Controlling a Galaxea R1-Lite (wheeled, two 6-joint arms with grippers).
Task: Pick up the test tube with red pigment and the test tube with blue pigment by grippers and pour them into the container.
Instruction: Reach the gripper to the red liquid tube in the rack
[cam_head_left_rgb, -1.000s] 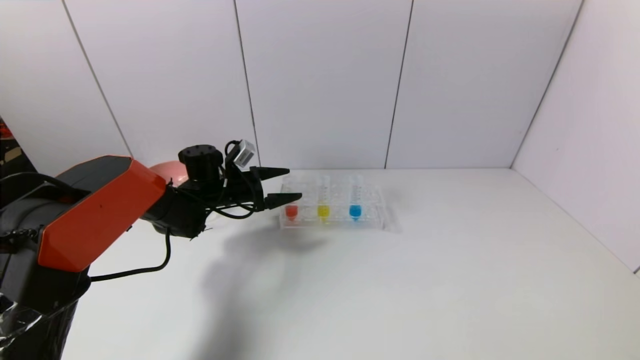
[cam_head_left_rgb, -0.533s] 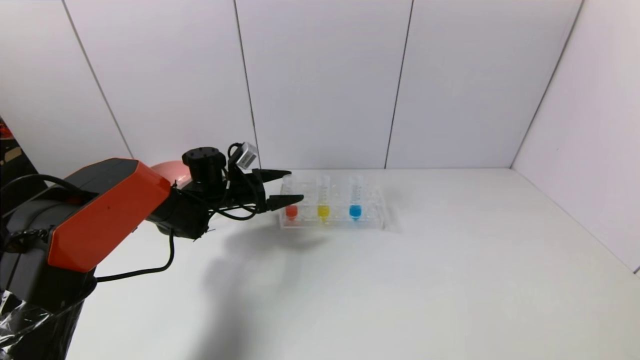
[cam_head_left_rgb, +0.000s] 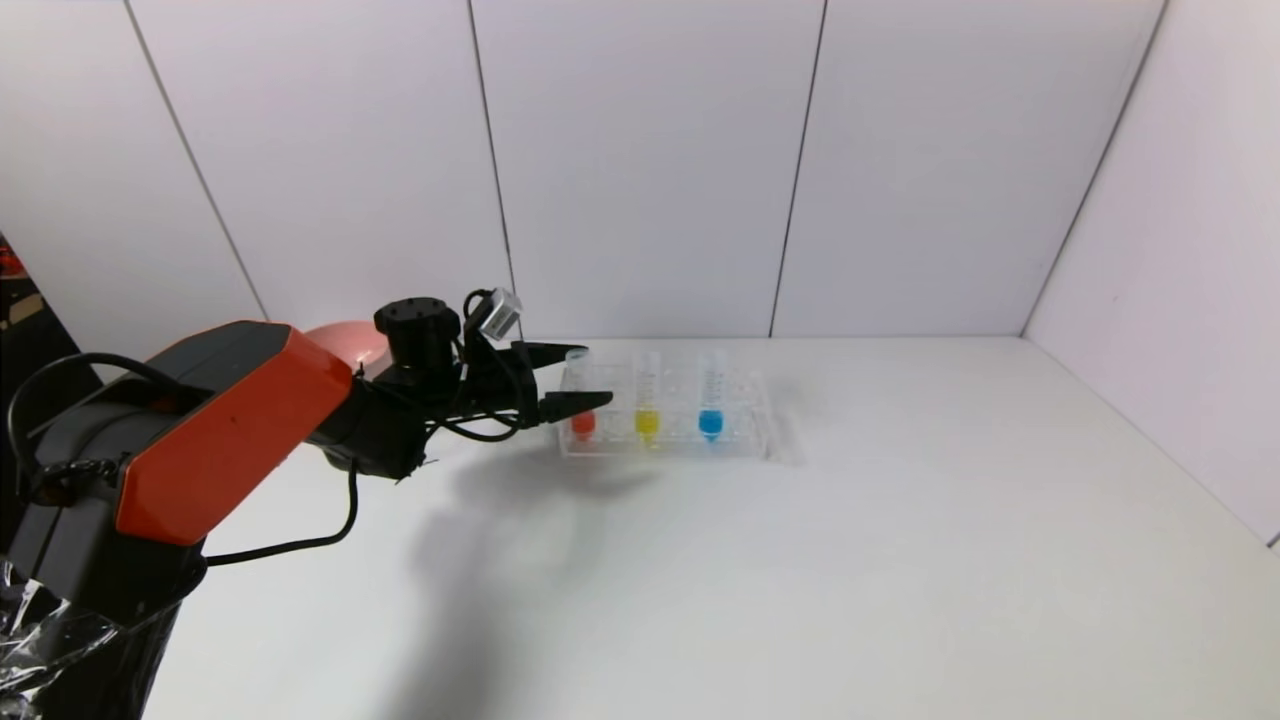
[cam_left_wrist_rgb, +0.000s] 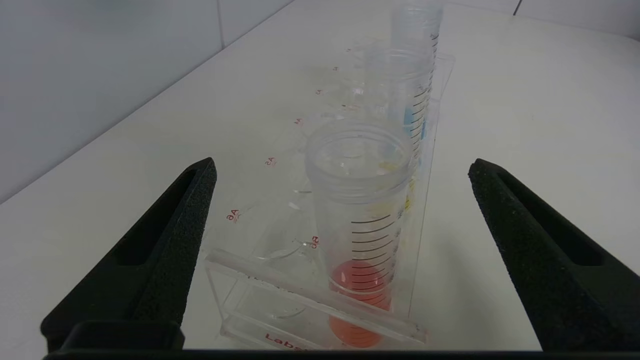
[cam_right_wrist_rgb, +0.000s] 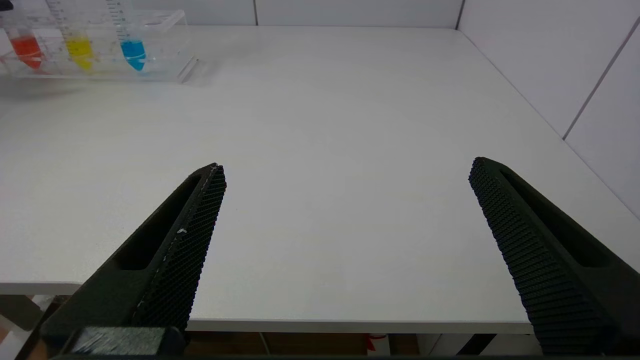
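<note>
A: At the left-centre of the head view, what is shown of the left gripper (cam_head_left_rgb: 580, 375)?

B: It is seen spread wide, its two black fingers (cam_left_wrist_rgb: 165, 250) set on either side of the test tube with red pigment (cam_left_wrist_rgb: 361, 225). No contact with the tube is seen; clear space is left on both sides in the left wrist view.

A: Where is that tube placed?

B: It is stood upright in the clear rack (cam_head_left_rgb: 665, 420), at the rack's left end in the head view. The rack is set on the white tabletop (cam_head_left_rgb: 800, 560) near the back wall, at about the frame's middle.

A: And the test tube with blue pigment (cam_head_left_rgb: 710, 400)?

B: It is held upright in the same rack, towards the right end. A yellow tube (cam_head_left_rgb: 647, 405) is placed between the red one and the blue one.

A: Is the container seen?

B: It cannot be made out in any view. Only a pink bowl (cam_head_left_rgb: 345, 340) is partly seen behind the left arm, at the left of the head view.

A: What of the right gripper (cam_right_wrist_rgb: 345, 170)?

B: It is shown only in the right wrist view, with its fingers spread apart and nothing held between them. It is kept above the near edge of the tabletop, well apart from the rack, which is seen at the upper left of that frame.
</note>
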